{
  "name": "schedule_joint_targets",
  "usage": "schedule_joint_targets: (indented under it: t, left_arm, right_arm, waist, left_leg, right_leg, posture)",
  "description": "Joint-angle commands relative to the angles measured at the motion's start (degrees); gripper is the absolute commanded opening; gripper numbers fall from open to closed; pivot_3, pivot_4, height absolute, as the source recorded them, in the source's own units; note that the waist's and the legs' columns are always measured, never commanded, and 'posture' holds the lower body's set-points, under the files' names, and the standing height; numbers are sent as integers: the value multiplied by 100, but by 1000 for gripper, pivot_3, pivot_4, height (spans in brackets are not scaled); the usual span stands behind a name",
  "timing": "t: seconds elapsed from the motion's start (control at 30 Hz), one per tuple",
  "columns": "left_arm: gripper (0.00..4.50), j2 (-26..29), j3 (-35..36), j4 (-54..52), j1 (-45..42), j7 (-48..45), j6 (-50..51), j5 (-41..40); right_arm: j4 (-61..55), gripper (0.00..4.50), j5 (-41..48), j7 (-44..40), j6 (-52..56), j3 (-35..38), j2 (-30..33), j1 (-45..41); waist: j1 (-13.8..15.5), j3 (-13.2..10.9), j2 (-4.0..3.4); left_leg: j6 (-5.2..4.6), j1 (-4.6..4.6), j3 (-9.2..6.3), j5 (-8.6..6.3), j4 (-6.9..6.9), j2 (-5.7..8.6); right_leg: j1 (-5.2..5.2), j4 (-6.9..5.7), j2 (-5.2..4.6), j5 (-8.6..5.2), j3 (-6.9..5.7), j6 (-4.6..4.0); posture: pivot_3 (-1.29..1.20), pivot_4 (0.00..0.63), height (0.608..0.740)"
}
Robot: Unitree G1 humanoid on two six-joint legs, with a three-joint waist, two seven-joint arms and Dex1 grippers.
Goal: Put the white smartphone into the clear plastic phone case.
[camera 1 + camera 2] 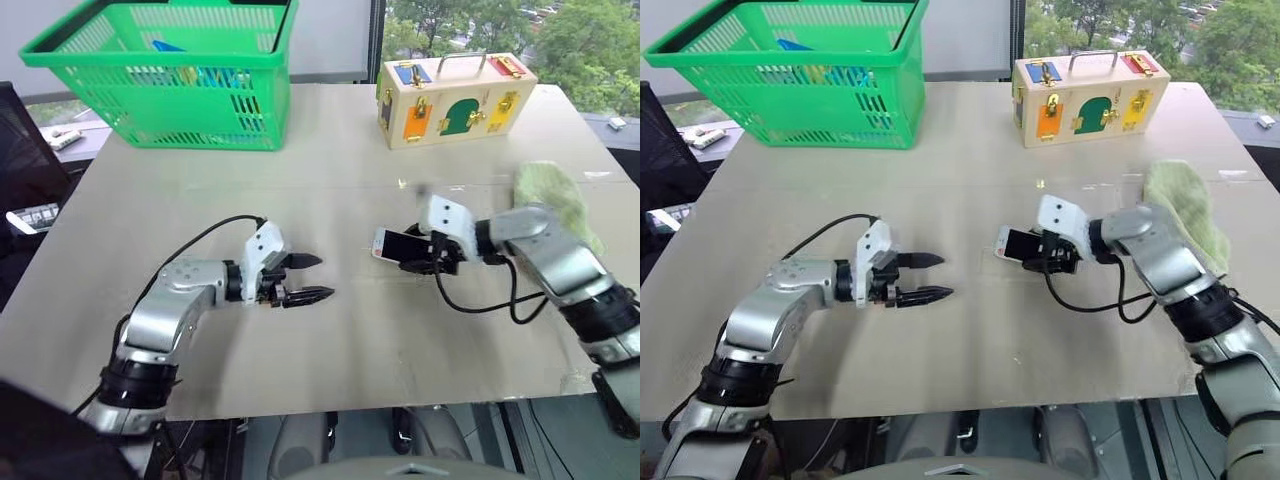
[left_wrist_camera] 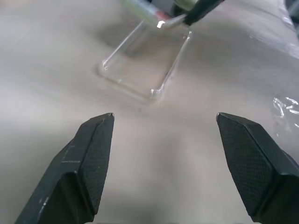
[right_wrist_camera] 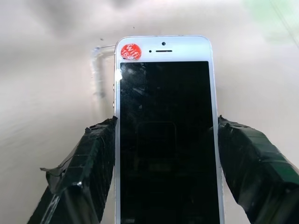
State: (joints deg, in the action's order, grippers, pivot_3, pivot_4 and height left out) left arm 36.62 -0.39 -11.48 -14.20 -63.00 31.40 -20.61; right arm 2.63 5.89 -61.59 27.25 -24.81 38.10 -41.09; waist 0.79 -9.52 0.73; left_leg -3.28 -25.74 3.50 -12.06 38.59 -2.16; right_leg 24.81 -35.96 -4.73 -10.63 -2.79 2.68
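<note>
The right end effector was clenched on the white smartphone, one finger against each long edge, screen up, a red sticker at the phone's far corner. It held the phone above the tabletop, its far end over the near edge of the clear plastic phone case, which lay flat and open side up between the two arms. The left end effector was released, fingers spread wide with nothing between them, pointed toward the case and standing apart from it.

Risks noted, as judgement. The case was thin and unrestrained; a phone pressed in at an angle would likely push it along the surface rather than seat in it, since the left end effector was not bracing it. The fingers on the long edges would probably foul the case walls before the phone lay fully down, and an early release could leave one corner riding on the rim. The case's faint outline made misalignment easy.

The tabletop was pale, matt and smooth, offering the case little grip. At its far side stood a green plastic basket and a wooden latch box; a pale green cloth lay beside the right arm. Beyond were windows with trees, and a desk with a keyboard at the left
</note>
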Motion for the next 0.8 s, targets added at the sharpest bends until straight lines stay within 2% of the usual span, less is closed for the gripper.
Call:
schedule_joint_targets:
  t: [0.03,0.27,0.53,0.63,0.8]
  left_arm:
    - [3613,29,242,-328,269,227,-213,-115]
    - [3613,32,299,371,746,187,-1110,82]
    - [3613,-26,103,1317,660,-40,-2030,274]
    - [3613,-49,102,1785,466,-185,-2303,269]
    - [3613,-135,96,3201,-11,-550,-3097,367]
  right_arm:
    - [218,2891,-232,-228,-295,-87,-76,-266]
    - [100,2890,-509,-680,-269,-380,-139,-366]
    - [105,2886,-947,-763,-42,-522,-172,-358]
    - [-37,2885,-694,-759,266,-253,-330,-395]
    - [-419,2885,-218,-975,406,106,-276,-298]
  waist:
    - [4,-1,-1]
    - [-10,1,-6]
    - [-3,5,-10]
    - [0,8,-14]
    - [20,11,-24]
  left_leg:
    - [0,0,0,0,0,0]
    - [2,8,7,0,-3,-2]
    - [3,10,9,-1,-6,-5]
    - [3,13,8,0,-6,-6]
    - [6,15,8,2,-4,-6]
  right_leg:
    - [0,0,0,0,0,0]
    - [1,-4,7,1,-4,0]
    - [2,-4,0,1,-4,-2]
    - [2,-6,1,2,-6,-3]
    - [3,-28,-11,2,-22,-4]
  posture:
    - [0,150,740]
    - [0,150,740]
    - [0,150,740]
    - [0,150,740]
    - [0,150,740]
